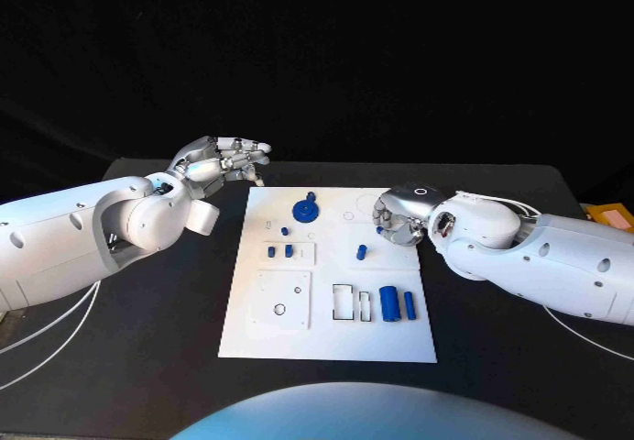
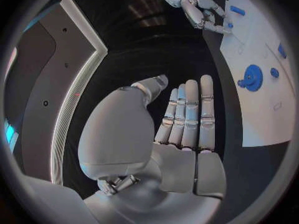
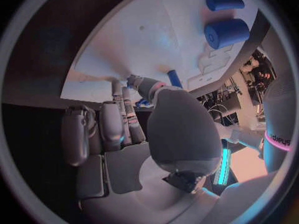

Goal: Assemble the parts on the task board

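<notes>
The white task board (image 1: 331, 312) lies mid-table. On it are a blue gear (image 1: 305, 210), small blue pegs (image 1: 280, 249), an upright peg (image 1: 359, 250) and a thick blue cylinder (image 1: 390, 302) beside a thinner one (image 1: 409, 305). My right hand (image 1: 400, 215) hovers over the board's right edge, fingers pointing down, and a small blue part (image 3: 142, 103) shows pinched between thumb and fingers, mostly hidden. My left hand (image 1: 224, 160) is raised off the board's far left corner; its fingers (image 2: 190, 114) are straight, side by side, and hold nothing. The gear (image 2: 252, 77) lies to the right of them, nearer me.
The black table (image 1: 146, 367) surrounds the board. An orange object (image 1: 610, 217) sits at the table's right edge. White cables (image 1: 53, 330) run under my left arm. Rectangular recesses (image 1: 343, 302) are cut in the board's near part.
</notes>
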You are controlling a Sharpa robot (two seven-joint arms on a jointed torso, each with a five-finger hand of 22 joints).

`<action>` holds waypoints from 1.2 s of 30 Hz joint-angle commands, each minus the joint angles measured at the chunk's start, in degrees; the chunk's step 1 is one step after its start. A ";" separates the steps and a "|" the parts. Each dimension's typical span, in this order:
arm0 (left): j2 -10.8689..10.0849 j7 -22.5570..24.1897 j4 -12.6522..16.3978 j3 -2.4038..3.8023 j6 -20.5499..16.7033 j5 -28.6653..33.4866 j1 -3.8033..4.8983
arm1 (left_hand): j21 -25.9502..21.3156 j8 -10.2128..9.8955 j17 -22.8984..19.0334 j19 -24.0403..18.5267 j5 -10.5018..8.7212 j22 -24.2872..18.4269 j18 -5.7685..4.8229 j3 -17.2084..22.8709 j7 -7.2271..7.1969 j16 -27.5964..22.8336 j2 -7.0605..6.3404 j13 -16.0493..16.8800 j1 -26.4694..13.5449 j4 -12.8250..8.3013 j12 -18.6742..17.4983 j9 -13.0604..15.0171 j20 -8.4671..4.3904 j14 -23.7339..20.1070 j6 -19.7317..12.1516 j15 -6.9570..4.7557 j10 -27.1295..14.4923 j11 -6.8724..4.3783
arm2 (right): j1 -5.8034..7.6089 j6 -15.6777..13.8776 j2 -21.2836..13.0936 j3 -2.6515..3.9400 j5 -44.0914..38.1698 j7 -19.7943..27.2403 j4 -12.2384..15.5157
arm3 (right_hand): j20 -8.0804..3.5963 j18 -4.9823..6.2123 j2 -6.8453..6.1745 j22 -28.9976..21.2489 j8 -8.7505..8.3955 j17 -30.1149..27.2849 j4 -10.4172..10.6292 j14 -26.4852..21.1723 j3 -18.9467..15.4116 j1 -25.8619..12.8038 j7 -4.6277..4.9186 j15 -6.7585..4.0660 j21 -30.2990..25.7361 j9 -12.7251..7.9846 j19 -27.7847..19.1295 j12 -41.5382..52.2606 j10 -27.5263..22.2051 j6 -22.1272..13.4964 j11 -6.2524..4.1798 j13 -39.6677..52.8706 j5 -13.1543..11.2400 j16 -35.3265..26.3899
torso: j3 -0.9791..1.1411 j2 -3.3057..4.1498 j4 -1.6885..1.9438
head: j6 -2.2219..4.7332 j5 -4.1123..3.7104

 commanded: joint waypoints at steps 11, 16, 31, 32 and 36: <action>0.17 0.22 -0.11 0.04 0.09 0.40 0.02 | -0.64 -1.01 -0.24 0.81 -0.13 -0.35 0.62 -0.99 0.47 -0.56 0.16 -0.32 0.78 -0.21 -1.01 -0.34 0.10 0.03 -1.41 0.72 -1.39 1.09 | -0.93 0.98 -0.14 -0.44 -0.11 -0.31 1.00 | -0.27 -0.79 1.10 9.55 0.95 0.88 -0.58 0.98 0.33 0.42 -0.47 -0.76 1.32 0.34 1.32 -0.25 1.99 1.42 -0.43 -0.01 -0.26 1.01 | -0.03 -0.14 0.03 | -0.11 0.18; 0.24 0.02 -0.17 0.04 0.19 0.40 0.02 | -0.66 -1.01 -0.25 0.82 -0.13 -0.36 0.62 -1.01 0.48 -0.56 0.17 -0.32 0.79 -0.22 -1.03 -0.34 0.11 0.02 -1.43 0.73 -1.44 1.11 | -1.00 0.80 -0.02 -0.44 -0.34 -0.78 1.09 | -0.46 -0.89 1.50 9.85 1.23 1.13 -0.95 1.08 0.40 0.71 -0.71 -0.97 1.73 0.51 1.55 -0.26 2.60 1.94 -0.69 0.00 -0.24 1.29 | -0.02 -0.07 0.11 | -0.12 0.27; 0.22 -0.61 -0.12 0.04 0.12 0.32 0.03 | -0.74 -1.06 -0.28 0.86 -0.12 -0.41 0.61 -1.10 0.58 -0.61 0.25 -0.33 0.87 -0.27 -1.06 -0.36 0.15 -0.01 -1.53 0.80 -1.69 1.19 | -1.28 2.05 0.69 -0.47 -0.82 -1.60 0.03 | -0.70 -0.90 2.28 9.99 1.27 0.86 -2.01 1.00 1.07 1.52 -0.76 -1.13 1.80 0.63 1.57 -0.75 2.94 2.09 -0.80 -0.14 -1.93 1.24 | 0.02 0.00 0.02 | -0.34 0.26; 0.21 -0.67 -0.11 0.04 0.11 0.31 0.03 | -0.77 -1.07 -0.29 0.86 -0.12 -0.42 0.61 -1.13 0.60 -0.62 0.25 -0.33 0.87 -0.27 -1.07 -0.37 0.16 -0.03 -1.55 0.81 -1.74 1.21 | -1.32 2.07 0.72 -0.48 -0.89 -1.65 0.00 | -0.70 -0.90 2.28 9.99 1.27 0.86 -2.01 1.00 1.07 1.52 -0.76 -1.13 1.80 0.63 1.57 -0.75 2.94 2.09 -0.80 -0.14 -1.93 1.24 | 0.02 0.01 0.03 | -0.34 0.25; 0.20 -0.96 -0.14 0.04 0.14 0.25 0.03 | -0.86 -1.12 -0.33 0.84 -0.12 -0.46 0.59 -1.23 0.67 -0.68 0.27 -0.33 0.91 -0.30 -1.10 -0.39 0.20 -0.10 -1.66 0.87 -1.92 1.28 | -1.41 2.01 0.71 -0.49 -1.04 -1.65 0.02 | -0.70 -0.94 2.48 10.10 1.24 0.96 -2.33 1.00 1.37 1.77 -0.72 -1.11 1.93 0.64 1.64 -0.91 2.96 2.07 -0.78 -0.18 -1.95 1.32 | 0.00 -0.04 0.00 | -0.46 0.20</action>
